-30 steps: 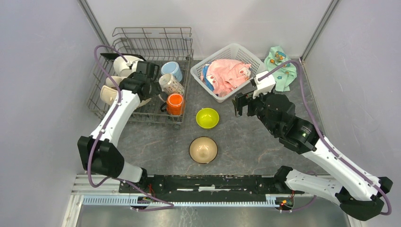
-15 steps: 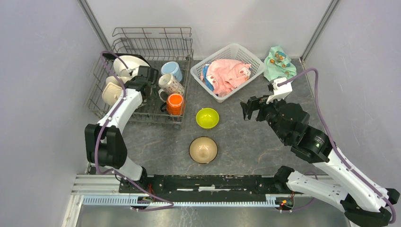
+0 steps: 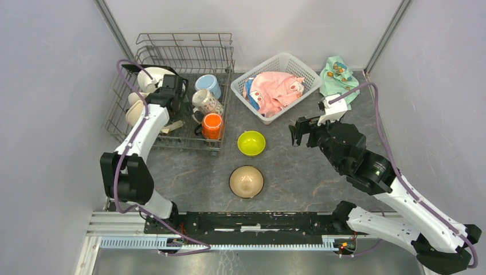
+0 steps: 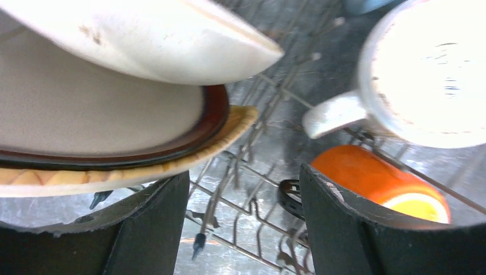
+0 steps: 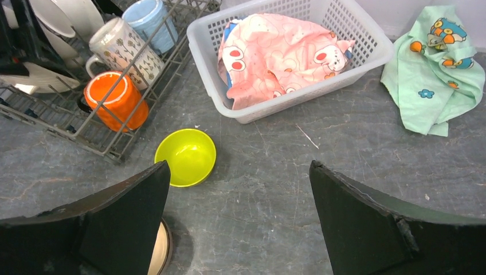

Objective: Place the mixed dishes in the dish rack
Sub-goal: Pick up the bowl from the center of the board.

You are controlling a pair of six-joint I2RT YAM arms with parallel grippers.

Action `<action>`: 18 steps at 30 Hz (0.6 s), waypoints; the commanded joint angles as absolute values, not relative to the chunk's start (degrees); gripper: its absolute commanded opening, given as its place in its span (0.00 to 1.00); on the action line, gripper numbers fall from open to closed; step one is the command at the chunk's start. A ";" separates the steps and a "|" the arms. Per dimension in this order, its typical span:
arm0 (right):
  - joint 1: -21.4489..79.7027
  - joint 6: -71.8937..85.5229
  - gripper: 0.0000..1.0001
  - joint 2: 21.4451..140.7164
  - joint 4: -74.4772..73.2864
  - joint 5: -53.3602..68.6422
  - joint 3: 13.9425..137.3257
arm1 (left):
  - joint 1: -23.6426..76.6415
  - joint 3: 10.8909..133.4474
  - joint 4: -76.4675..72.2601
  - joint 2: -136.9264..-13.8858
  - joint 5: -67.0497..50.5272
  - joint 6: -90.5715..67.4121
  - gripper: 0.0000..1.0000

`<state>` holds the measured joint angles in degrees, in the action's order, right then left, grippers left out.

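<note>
Left fingers (image 4: pixel 143 229) spread, empty, over dish rack (image 3: pixel 183 46) at counter (image 3: pixel 298 172) far-left corner; right fingers (image 5: pixel 114 223) spread, empty.

open table (image 3: pixel 298 166) around lime-green bowl (image 3: pixel 251 142), dish rack (image 3: pixel 184 51) left, white basket (image 5: pixel 321 89) behind

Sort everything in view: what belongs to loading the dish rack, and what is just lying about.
For the job:
dish rack; in it, plates, light-blue mug, patterned mug, orange mug; outside it, lime-green bowl, tan bowl.

Lying about:
white lattice basket; pink cloth inside it; mint-green cloth nearby.
</note>
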<state>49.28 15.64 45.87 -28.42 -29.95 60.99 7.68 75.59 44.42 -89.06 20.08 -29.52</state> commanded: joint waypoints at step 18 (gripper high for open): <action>49.33 18.35 0.98 45.05 -30.66 -30.32 57.62 | 27.92 85.56 38.64 -84.79 12.19 -27.19 0.71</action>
<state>49.28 18.37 47.99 -30.76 -28.62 57.60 20.86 84.49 42.04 -84.71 10.94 -29.54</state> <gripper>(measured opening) 0.982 0.730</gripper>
